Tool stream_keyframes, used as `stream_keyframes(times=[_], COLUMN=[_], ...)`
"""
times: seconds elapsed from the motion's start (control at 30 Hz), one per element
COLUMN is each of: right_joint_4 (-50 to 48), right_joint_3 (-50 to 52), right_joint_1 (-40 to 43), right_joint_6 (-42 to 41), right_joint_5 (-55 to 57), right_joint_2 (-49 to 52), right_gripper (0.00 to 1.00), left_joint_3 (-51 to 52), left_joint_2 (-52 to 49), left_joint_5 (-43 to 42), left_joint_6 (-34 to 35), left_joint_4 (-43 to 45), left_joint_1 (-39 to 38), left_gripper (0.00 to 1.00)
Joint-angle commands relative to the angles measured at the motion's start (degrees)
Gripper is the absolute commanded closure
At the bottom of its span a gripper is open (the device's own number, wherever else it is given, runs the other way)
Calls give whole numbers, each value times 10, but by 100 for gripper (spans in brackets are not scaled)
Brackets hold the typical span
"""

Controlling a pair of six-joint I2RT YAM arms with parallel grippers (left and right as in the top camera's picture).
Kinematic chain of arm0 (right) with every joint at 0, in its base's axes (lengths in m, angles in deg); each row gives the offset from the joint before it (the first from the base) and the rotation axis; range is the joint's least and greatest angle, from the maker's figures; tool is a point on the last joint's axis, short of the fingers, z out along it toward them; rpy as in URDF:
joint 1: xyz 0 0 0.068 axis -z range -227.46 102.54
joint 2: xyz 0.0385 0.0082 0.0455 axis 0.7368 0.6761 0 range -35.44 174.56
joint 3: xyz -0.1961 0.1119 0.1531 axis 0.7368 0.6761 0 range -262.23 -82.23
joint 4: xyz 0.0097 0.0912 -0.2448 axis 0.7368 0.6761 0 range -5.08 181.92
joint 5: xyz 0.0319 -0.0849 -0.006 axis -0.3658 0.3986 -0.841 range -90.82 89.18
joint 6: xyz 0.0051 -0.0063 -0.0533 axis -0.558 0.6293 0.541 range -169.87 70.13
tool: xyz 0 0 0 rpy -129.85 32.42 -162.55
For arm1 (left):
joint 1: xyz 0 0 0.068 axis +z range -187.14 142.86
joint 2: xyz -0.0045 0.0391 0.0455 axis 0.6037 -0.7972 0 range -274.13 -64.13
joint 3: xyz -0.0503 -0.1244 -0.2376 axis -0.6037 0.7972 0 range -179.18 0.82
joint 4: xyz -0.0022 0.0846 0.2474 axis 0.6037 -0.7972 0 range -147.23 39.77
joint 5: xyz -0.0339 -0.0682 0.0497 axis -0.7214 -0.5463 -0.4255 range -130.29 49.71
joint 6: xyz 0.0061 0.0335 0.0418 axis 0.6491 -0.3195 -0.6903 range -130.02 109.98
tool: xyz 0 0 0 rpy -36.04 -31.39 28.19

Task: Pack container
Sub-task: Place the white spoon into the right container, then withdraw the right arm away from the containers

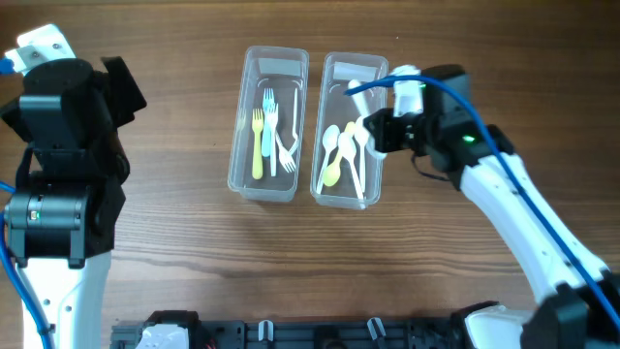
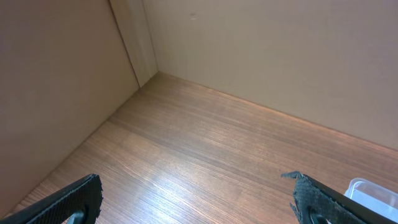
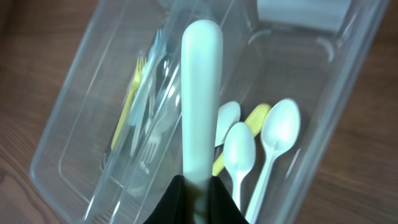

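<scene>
The right gripper (image 3: 194,190) is closed narrowly on one end of a white plastic utensil (image 3: 200,93). The free handle projects straight out from the fingertips; the gripped end is hidden, so the type of utensil cannot be told. In the overhead view the right gripper (image 1: 373,134) hangs over the right edge of the spoon container (image 1: 341,202), above its middle.

The spoon container is the right one of two clear boxes that stand side by side (long sides nearly touching) at the far centre of the table (image 1: 194,262). It holds several white spoons and one yellow spoon (image 1: 334,145), which lie directly beneath the held utensil. The fork container (image 1: 262,190) on the left holds yellow, blue and white forks (image 1: 269,131).

The left gripper (image 2: 199,205) is spread wide with nothing between its fingers. It is at the far left of the table, well apart from both containers.
</scene>
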Motion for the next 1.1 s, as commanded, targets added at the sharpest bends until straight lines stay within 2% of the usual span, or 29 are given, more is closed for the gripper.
stream_keyframes(times=[0.0,0.07,0.17,0.3,0.33,0.4,0.47,0.53,0.57,0.6,0.67,1.07], right_joint_4=[-21,-30,-45,-46,-46,-27,5,23,33,33,31,40], right_joint_3=[6,6,-1,-18,-21,-22,-22,-22,-22,-22,-22,-22], right_joint_1=[-18,-19,-19,1,17,59,96,118,134,135,135,135], right_joint_6=[-39,-39,-37,-9,-2,17,62,118,178,188,208,207], right_joint_5=[-10,-10,-24,-21,-10,49,141,211,297,320,328,328], right_joint_2=[39,42,38,-12,-39,-106,-164,-196,-219,-224,-224,-169], right_gripper=[96,91,53,46,38,12,1,1,0,0,0,0], left_joint_3=[-2,-2,-2,-2,-2,-2,-2,-2,-2,-2,-2,-2], left_joint_2=[0,0,0,0,0,0,0,0,0,0,0,0], left_joint_5=[5,5,5,5,5,5,5,5,5,5,5,5], left_joint_6=[5,6,5,5,5,5,5,5,5,6,5,6], left_joint_4=[1,1,1,1,1,1,1,1,1,1,1,1], left_joint_1=[3,3,3,3,3,3,3,3,3,3,3,3], left_gripper=[0,0,0,0,0,0,0,0,0,0,0,0])
